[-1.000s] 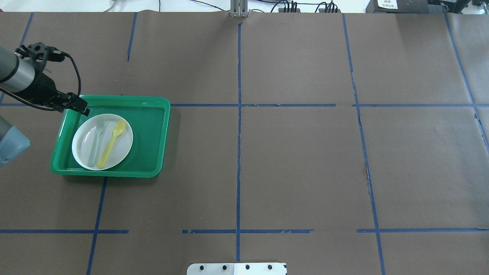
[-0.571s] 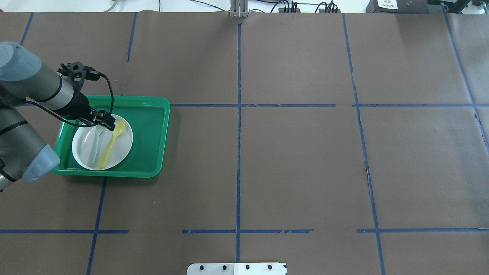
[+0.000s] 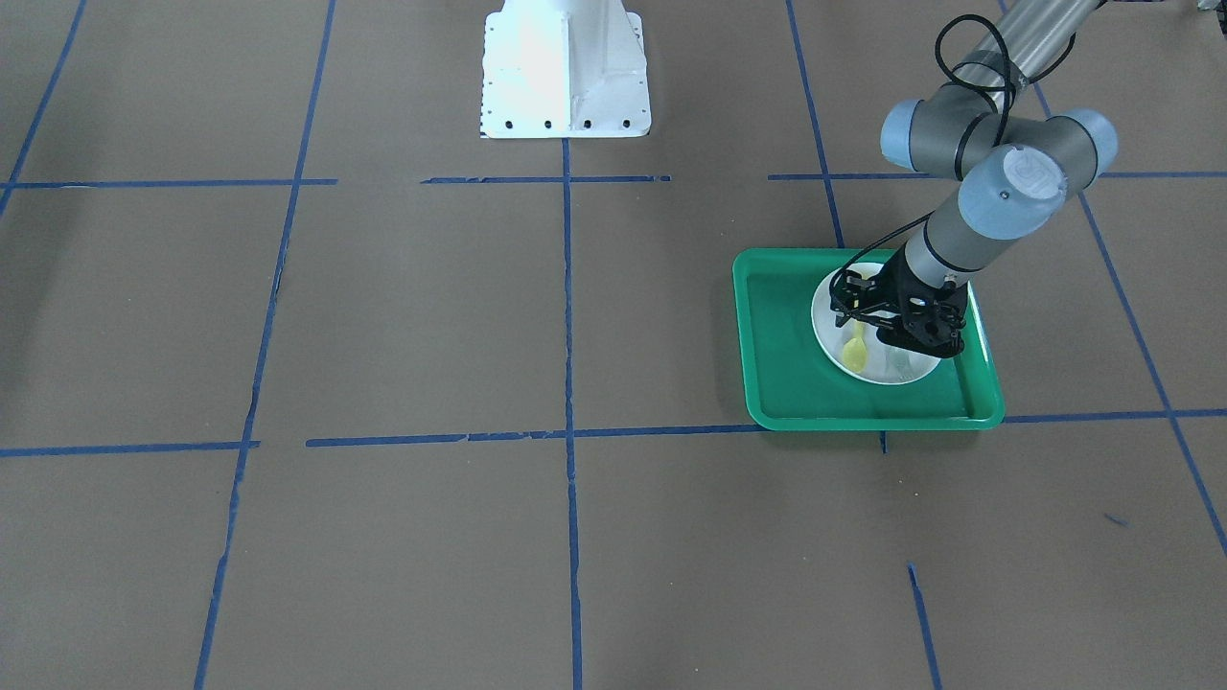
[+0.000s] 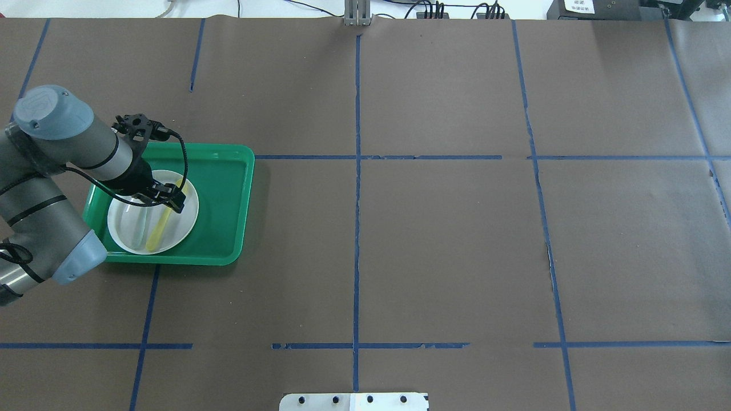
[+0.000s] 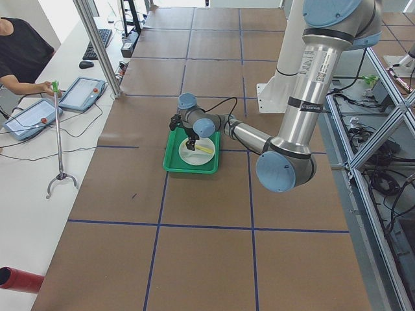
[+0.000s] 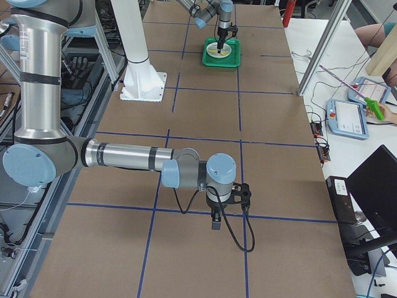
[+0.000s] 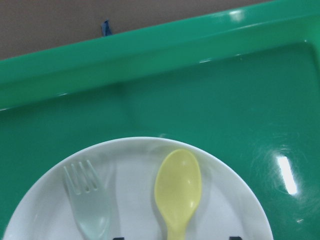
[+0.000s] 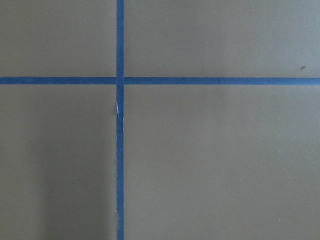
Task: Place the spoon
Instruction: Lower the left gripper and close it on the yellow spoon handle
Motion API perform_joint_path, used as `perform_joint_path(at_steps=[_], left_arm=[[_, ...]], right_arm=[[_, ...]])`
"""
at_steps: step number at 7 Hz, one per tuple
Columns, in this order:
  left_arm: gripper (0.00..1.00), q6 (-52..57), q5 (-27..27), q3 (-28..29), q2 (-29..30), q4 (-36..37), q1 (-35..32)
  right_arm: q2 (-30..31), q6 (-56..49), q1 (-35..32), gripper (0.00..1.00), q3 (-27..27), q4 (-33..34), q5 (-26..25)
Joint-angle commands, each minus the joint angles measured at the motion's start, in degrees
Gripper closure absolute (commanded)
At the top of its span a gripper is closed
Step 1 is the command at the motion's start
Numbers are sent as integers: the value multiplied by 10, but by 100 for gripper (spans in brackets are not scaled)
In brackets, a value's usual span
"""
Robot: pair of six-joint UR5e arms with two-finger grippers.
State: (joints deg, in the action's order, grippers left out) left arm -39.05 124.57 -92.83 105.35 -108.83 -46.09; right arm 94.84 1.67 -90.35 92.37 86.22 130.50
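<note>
We note the yellow spoon (image 7: 178, 187) flat on the white plate (image 7: 237, 202) in the green tray (image 7: 200, 100), beside 1 fork (image 7: 90, 210). Left gripper (image 4: 171, 201) spread, astride its handle. Right gripper (image 6: 215, 220): we cannot tell.

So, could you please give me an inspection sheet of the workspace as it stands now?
Surface: brown paper-covered table with a blue tape grid.
Job's things: small yellow plastic spoon lying on the round white plate inside the green plastic tray.
Clutter: pale translucent plastic fork beside the spoon, on the same plate.
Claws: left claw open over the plate, straddling the spoon's handle; right claw over bare table, state cannot be told.
Cables: black cable looping off the left wrist.
Surroundings: white robot pedestal; operator at a side bench with control tablets.
</note>
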Motion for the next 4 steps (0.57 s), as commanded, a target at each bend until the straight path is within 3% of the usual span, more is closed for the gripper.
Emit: perform_joint_path(at_steps=[1, 4], left_arm=[[33, 1, 1, 6, 0, -1, 1], [42, -1, 1, 9, 0, 0, 3]], right_arm=[[0, 0, 0, 0, 0, 0, 0], [0, 0, 0, 0, 0, 0, 0]])
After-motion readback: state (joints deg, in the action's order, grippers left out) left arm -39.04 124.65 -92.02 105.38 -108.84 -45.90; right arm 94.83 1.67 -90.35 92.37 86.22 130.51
